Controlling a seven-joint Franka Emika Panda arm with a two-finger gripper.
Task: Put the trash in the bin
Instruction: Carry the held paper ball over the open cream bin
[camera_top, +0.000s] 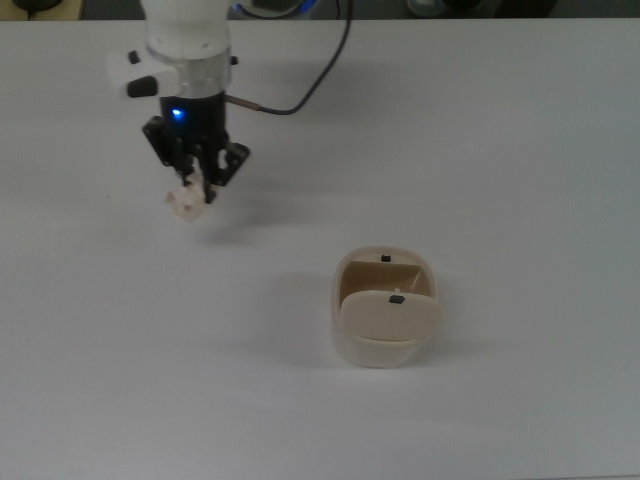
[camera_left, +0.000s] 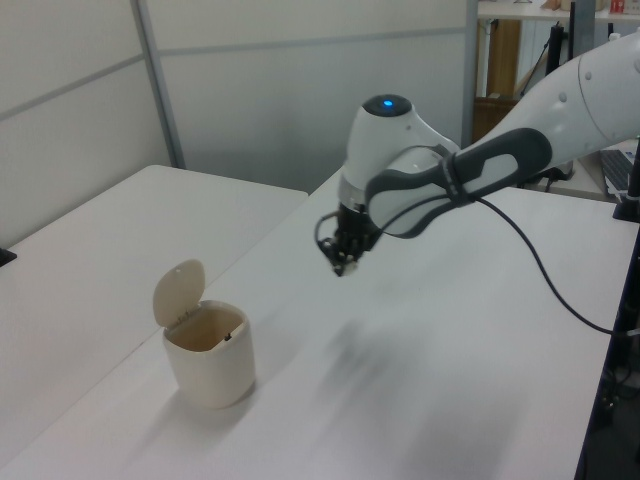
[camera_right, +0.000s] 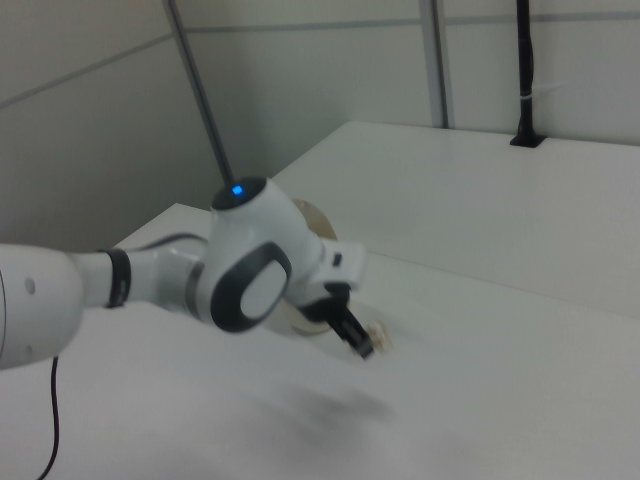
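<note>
Now gripper (camera_top: 197, 187) closed on trash (camera_top: 184, 202), paper ball pinched at fingertips, lifted clear of table (camera_top: 520, 130), shadow beneath in left view

- bin (camera_top: 385, 310) lies well apart from claw, toward top view's lower right; in left view it sits lower left of gripper (camera_left: 343, 262)
- flap lid (camera_left: 178, 292) swung up, mouth open, nothing in the way
- judged: carry needs diagonal travel over bin mouth before release
- arm reaches in from top view's upper edge, wrist pointing down, fingers near vertical, slightly tilted in right view
</note>
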